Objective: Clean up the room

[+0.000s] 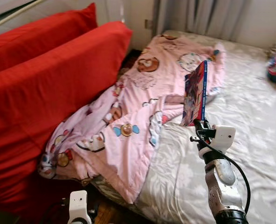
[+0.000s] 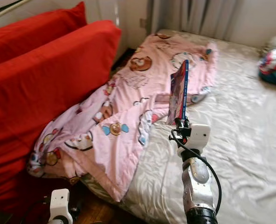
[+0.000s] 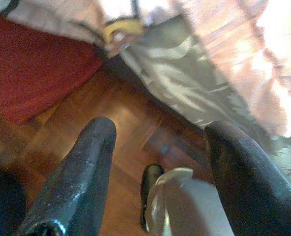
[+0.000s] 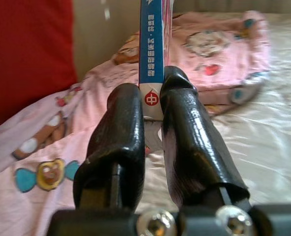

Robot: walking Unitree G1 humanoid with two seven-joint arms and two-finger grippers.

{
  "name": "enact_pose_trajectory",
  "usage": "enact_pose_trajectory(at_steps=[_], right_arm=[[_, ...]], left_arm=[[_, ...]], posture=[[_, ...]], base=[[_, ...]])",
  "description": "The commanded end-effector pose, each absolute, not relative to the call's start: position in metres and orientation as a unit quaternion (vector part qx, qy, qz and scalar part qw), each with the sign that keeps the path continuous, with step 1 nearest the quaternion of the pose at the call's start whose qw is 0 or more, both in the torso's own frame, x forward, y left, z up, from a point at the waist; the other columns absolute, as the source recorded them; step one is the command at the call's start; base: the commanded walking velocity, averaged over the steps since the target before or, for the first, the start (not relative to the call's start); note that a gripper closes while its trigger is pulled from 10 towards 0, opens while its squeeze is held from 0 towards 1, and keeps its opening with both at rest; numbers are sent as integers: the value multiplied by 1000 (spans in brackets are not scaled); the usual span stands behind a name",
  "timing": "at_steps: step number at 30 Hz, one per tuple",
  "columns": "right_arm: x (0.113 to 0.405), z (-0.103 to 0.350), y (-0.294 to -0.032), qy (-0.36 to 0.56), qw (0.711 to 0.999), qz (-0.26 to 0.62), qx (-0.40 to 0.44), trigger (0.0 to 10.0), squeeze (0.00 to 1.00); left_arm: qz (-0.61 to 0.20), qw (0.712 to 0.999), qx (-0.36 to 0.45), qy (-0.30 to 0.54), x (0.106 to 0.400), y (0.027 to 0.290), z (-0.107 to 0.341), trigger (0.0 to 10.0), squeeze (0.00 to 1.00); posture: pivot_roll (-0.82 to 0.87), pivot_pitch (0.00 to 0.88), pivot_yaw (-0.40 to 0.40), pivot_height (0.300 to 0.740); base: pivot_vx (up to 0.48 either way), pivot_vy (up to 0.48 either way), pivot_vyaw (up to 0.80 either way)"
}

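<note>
Here the right gripper (image 1: 201, 124) clamps a thin book (image 1: 195, 92) by its lower spine, holding it upright above the bed (image 1: 250, 121), just beside the pink cartoon blanket (image 1: 138, 107). The right wrist view adds the blue spine with its red emblem pinched between both fingers (image 4: 116, 132). Beyond the blanket lean red cushions (image 1: 44, 79). The left gripper (image 3: 158, 162) hangs spread apart, grasping nothing, over wooden floor (image 3: 86, 123) at the bed's edge.
</note>
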State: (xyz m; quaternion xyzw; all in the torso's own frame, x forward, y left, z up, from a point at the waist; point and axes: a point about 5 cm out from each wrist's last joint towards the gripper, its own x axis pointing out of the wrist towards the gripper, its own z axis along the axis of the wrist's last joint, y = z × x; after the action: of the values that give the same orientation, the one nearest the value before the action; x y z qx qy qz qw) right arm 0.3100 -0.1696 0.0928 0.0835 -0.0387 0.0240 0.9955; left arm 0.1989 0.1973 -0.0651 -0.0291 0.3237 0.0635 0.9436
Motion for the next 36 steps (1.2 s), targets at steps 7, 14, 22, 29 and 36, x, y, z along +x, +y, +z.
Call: enact_pose_trajectory(at_steps=[7, 14, 22, 29, 36], right_arm=[[313, 94, -168, -37, 996, 15, 82, 10000, 0], [316, 94, -167, -35, 996, 15, 79, 10000, 0], [319, 94, -163, -34, 996, 19, 79, 10000, 0], [325, 94, -164, -33, 996, 16, 76, 10000, 0], [328, 94, -170, -39, 997, 1, 71, 10000, 0]], left_arm=[[68, 930, -22, 360, 185, 199, -74, 10000, 0], [69, 928, -20, 366, 186, 200, -75, 10000, 0], [72, 926, -18, 370, 187, 201, -74, 10000, 0], [73, 925, -19, 372, 191, 200, -73, 10000, 0], [77, 927, -22, 367, 198, 200, -70, 10000, 0]], posture=[[-12, 129, -2, 726], [-9, 122, -1, 726], [-8, 109, -2, 726], [-11, 70, 3, 726], [-12, 42, 3, 726]], base=[[0, 0, -188], [0, 0, -704], [0, 0, -700], [0, 0, -698], [0, 0, -262]])
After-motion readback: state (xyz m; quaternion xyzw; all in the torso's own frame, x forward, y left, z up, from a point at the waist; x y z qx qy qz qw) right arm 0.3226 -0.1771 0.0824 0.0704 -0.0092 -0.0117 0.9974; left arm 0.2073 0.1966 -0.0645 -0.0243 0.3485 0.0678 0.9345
